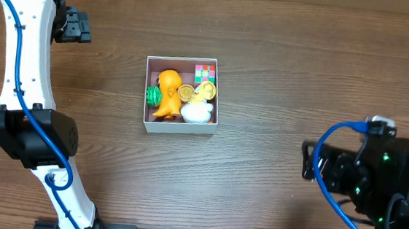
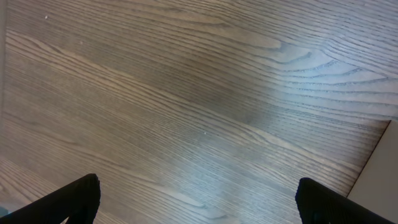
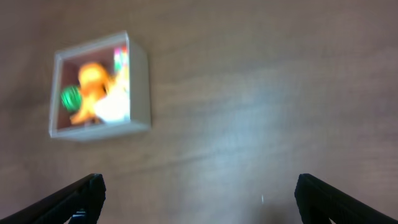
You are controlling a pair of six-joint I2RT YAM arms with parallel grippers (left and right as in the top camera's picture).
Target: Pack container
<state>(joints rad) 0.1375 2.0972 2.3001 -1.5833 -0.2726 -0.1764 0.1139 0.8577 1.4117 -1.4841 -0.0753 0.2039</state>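
Note:
The container (image 1: 178, 128) is a square white-walled box with a pink inside, in the middle of the table. It holds an orange figure (image 1: 167, 91), a green ball (image 1: 153, 94), a white toy (image 1: 197, 112), yellow pieces (image 1: 205, 91) and a colourful cube (image 1: 205, 72). It also shows blurred in the right wrist view (image 3: 140, 81) at the upper left. My left gripper (image 2: 199, 199) is open and empty over bare wood, far left of the container. My right gripper (image 3: 199, 196) is open and empty, well to the container's right and nearer the front.
The left arm (image 1: 24, 78) runs down the table's left side. The right arm (image 1: 375, 179) with its blue cable sits at the front right. A pale edge (image 2: 379, 168) shows at the right of the left wrist view.

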